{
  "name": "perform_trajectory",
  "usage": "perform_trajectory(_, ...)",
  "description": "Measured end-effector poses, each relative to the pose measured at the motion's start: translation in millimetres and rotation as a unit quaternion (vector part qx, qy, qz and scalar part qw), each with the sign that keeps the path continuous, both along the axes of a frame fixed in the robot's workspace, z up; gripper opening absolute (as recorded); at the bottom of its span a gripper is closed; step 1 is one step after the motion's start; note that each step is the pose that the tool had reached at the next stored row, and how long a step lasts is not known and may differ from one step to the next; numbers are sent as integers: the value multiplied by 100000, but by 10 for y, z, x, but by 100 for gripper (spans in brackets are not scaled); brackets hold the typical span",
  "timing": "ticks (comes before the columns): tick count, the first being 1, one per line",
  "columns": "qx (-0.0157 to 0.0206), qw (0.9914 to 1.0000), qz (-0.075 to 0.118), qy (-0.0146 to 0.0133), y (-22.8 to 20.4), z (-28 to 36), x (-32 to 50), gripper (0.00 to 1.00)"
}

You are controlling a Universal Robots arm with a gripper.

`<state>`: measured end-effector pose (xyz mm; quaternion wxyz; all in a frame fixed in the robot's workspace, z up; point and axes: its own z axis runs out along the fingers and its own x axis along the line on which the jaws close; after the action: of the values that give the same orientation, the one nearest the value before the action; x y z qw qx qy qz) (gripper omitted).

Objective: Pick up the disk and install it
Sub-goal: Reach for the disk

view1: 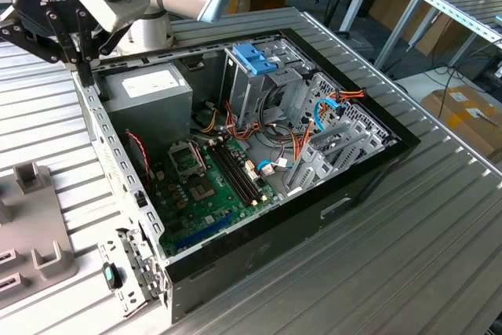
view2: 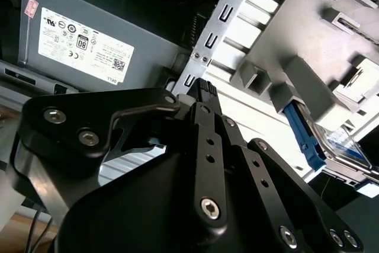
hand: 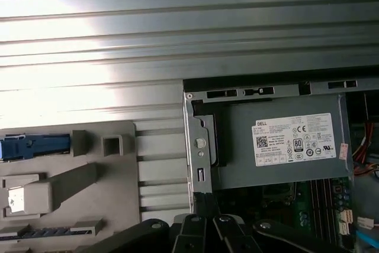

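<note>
The disk (view2: 346,146) lies in a grey holder block (view2: 296,34) beside the computer case; its silver face, blue-striped label and one blue side rail (view2: 302,137) show in the second wrist view. In the first wrist view its blue rail (hand: 32,146) peeks out at the holder's edge. My gripper (view1: 80,67) hangs above the case's rear corner at the exterior view's left, near the power supply, well apart from the disk. Its black fingers (view2: 204,87) are shut together with nothing between them, and their tips (hand: 203,208) hover over the case wall.
The open case (view1: 345,194) holds a grey power-supply box (view1: 149,88), a green motherboard (view1: 208,186), loose cables and a metal drive cage with a blue latch (view1: 255,56). The grey holder (view1: 31,233) sits on the ribbed metal table. Shelving stands at the exterior view's right.
</note>
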<state>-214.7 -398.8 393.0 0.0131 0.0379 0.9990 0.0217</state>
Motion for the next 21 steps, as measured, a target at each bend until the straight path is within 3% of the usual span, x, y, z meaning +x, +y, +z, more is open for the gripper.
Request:
perform_trajectory(12, 2, 100000, -14, 0, 1, -2, -244, 11)
perform_trajectory(21, 2, 100000, -12, 1, 1, -2, -254, 11)
